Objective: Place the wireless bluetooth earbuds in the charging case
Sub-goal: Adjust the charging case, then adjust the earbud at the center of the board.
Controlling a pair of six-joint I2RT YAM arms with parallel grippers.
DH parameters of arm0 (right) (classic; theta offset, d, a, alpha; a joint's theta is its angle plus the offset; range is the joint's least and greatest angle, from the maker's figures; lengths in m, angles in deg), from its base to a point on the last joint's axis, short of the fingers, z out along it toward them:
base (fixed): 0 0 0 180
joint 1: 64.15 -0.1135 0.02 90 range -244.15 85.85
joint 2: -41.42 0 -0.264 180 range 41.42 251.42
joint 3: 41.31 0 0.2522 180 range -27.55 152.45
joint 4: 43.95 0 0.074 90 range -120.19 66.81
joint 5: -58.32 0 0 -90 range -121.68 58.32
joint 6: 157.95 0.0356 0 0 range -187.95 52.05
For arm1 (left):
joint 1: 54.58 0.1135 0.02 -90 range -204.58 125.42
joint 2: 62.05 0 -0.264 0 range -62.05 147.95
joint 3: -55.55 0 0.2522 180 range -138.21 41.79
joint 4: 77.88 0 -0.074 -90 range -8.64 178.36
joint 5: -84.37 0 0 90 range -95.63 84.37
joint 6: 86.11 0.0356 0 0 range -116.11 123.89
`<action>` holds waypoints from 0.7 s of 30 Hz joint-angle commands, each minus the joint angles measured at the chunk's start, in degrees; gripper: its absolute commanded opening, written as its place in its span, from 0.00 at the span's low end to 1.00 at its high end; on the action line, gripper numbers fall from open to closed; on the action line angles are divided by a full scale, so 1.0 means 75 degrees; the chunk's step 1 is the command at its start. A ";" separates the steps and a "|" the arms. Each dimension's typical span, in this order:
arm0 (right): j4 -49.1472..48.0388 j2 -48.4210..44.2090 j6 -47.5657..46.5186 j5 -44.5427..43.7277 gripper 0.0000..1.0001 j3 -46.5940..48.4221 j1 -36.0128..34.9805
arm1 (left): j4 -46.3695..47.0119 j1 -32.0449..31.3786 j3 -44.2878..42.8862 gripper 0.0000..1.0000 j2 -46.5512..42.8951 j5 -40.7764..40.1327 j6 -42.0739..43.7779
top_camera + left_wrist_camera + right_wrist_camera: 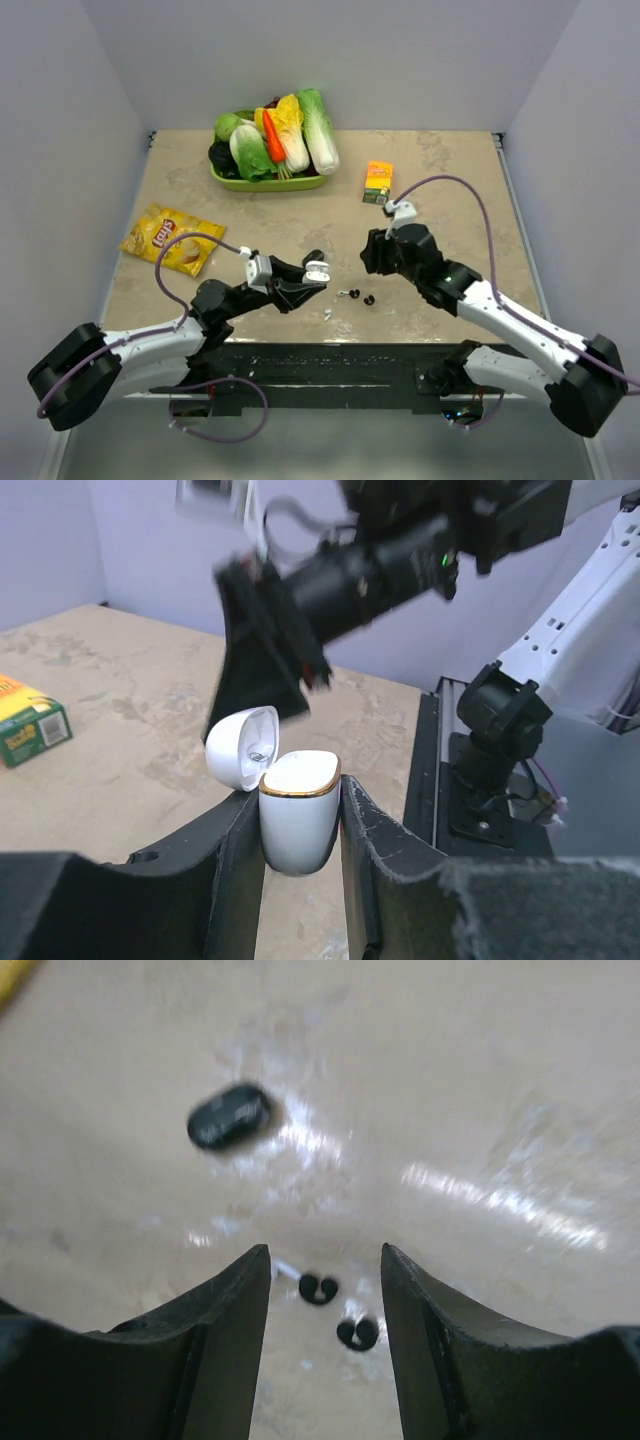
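Observation:
My left gripper [312,276] is shut on the white charging case [317,269] and holds it above the table, left of the earbuds. In the left wrist view the case [297,825] stands upright between the fingers, its gold-rimmed top showing and its lid [243,748] swung open to the left. Two black earbuds [354,294] [369,299] lie on the table near the front edge. My right gripper [373,262] is open just behind them. In the right wrist view both earbuds [318,1288] [358,1334] lie on the table below and between the open fingers [235,1310].
A small white piece [330,313] lies left of the earbuds. A blurred dark oval thing [229,1116] lies on the table ahead of my right gripper. A green basket of vegetables [268,180], an orange box [378,182] and a yellow chip bag [170,238] lie farther back.

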 commanded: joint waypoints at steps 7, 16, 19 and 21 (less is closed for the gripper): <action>-0.1247 0.1372 0.0253 0.1463 0.59 -0.0664 -0.0684 | 0.0221 -0.0643 0.0778 0.00 -0.1424 -0.2473 0.0987; -0.0638 0.3178 -0.0872 0.0491 0.50 0.0601 -0.1996 | 0.0455 -0.0632 0.1388 0.00 -0.1764 -0.2837 0.0788; -0.0602 0.3366 -0.0943 0.0327 0.50 0.0661 -0.2055 | 0.0514 -0.0643 0.1458 0.00 -0.1905 -0.2872 0.0788; -0.0602 0.3436 -0.0967 0.0186 0.50 0.0684 -0.2043 | 0.0491 -0.0643 0.1600 0.00 -0.2033 -0.2907 0.0800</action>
